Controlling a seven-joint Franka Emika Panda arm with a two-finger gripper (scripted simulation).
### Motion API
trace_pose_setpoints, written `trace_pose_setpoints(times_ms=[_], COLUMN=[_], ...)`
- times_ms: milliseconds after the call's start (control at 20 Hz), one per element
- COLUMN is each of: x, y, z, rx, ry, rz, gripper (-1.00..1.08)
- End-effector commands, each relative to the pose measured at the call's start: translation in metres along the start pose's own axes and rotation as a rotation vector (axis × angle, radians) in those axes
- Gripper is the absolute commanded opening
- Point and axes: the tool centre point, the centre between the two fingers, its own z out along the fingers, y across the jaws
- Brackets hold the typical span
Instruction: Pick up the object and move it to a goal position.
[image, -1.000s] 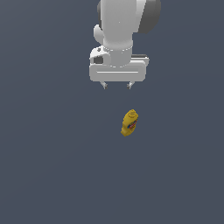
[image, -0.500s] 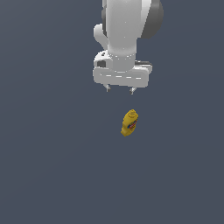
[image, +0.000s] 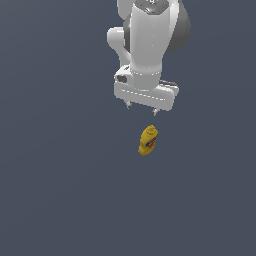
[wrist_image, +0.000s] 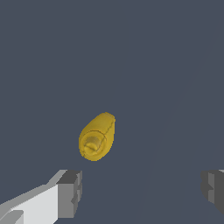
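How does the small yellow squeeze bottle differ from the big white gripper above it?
The small yellow squeeze bottle is far smaller than the big white gripper. The bottle is yellow with a red-and-blue label; the gripper is plain white with dark fingertips. The bottle sits on the grey surface; the gripper is above it, open, not touching it.

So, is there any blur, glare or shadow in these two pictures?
Exterior view: flat even light, no shadow under the yellow bottle, label coarse. Wrist view: bottle sharp, edges of the fingers jagged, no glare.
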Motion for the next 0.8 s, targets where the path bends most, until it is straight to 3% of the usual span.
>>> trace_pose_setpoints(times_ms=[0,750], x=[0.000,-0.001], y=[-0.005,-0.035], z=[0.005,0.038], rx=[-0.001,-0.007], ry=[0.001,0.007], rz=[0.056,0.375], gripper=[1.00,1.00])
